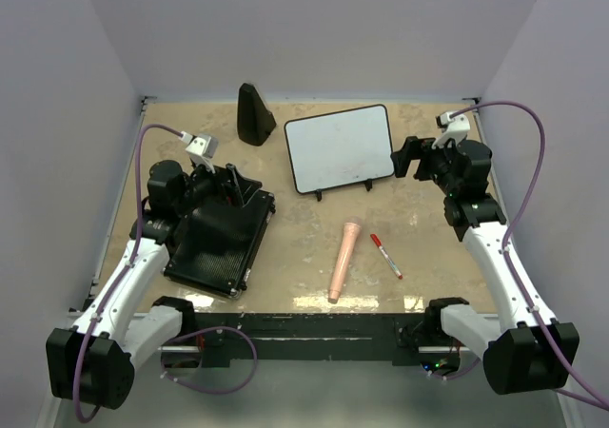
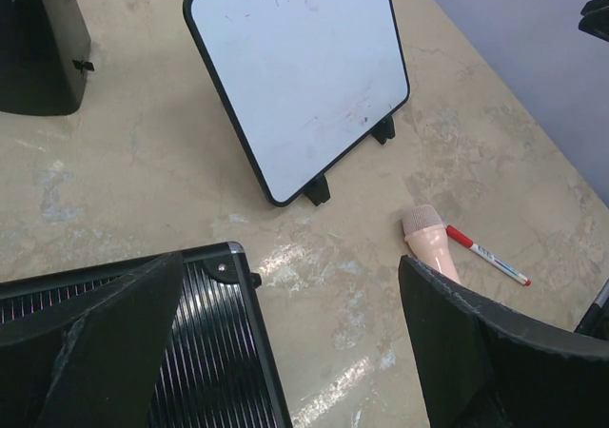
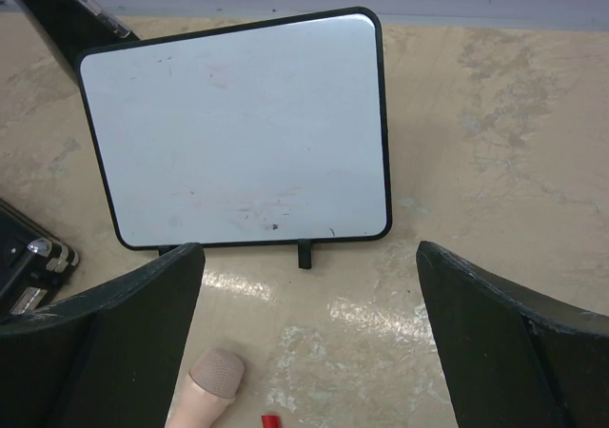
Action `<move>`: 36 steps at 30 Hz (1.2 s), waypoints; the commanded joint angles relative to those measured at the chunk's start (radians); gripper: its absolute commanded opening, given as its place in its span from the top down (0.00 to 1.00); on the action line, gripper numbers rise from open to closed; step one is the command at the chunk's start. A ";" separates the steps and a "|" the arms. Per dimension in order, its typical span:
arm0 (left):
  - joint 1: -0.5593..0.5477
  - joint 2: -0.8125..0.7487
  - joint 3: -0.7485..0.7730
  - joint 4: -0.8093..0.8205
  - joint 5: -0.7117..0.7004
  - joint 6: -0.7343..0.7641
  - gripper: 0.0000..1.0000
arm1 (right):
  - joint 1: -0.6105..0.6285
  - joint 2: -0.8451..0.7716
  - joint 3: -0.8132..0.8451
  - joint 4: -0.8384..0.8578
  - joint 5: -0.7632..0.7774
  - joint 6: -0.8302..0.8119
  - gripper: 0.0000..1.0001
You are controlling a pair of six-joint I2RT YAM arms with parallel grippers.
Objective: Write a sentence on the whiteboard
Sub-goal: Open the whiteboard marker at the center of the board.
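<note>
The whiteboard (image 1: 340, 147) stands tilted on its black legs at the back middle of the table, its white face blank apart from faint smudges (image 2: 300, 71) (image 3: 238, 128). A marker with a red cap (image 1: 386, 256) lies flat in front of it, to the right (image 2: 487, 255); only its red tip (image 3: 271, 421) shows in the right wrist view. My left gripper (image 1: 231, 186) hangs open over the black ribbed case, nothing between its fingers (image 2: 290, 262). My right gripper (image 1: 411, 159) is open and empty just right of the whiteboard, facing it (image 3: 309, 249).
A black ribbed case (image 1: 221, 238) lies flat at the left (image 2: 209, 352). A pink microphone (image 1: 343, 260) lies beside the marker (image 2: 430, 243) (image 3: 205, 390). A black cone-shaped object (image 1: 254, 114) stands at the back, left of the whiteboard. Grey walls enclose the table.
</note>
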 commanded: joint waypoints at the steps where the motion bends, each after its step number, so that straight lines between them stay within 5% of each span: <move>1: 0.002 -0.015 -0.003 0.035 0.006 0.022 0.00 | -0.001 -0.022 -0.012 0.044 -0.022 -0.016 0.01; 12: 0.002 -0.022 -0.006 0.039 0.035 0.028 0.00 | -0.001 -0.044 -0.049 0.040 -0.170 -0.167 0.01; 20: 0.001 -0.024 -0.018 0.064 0.076 0.021 0.00 | -0.001 -0.053 -0.055 -0.049 -0.480 -0.432 0.01; 27: -0.011 -0.013 -0.026 0.104 0.124 -0.030 0.00 | 0.000 -0.021 -0.002 -0.154 -0.513 -0.537 0.01; 36: -0.015 -0.022 -0.028 0.119 0.121 -0.040 0.00 | 0.000 0.045 0.072 -0.126 -0.341 -0.485 0.01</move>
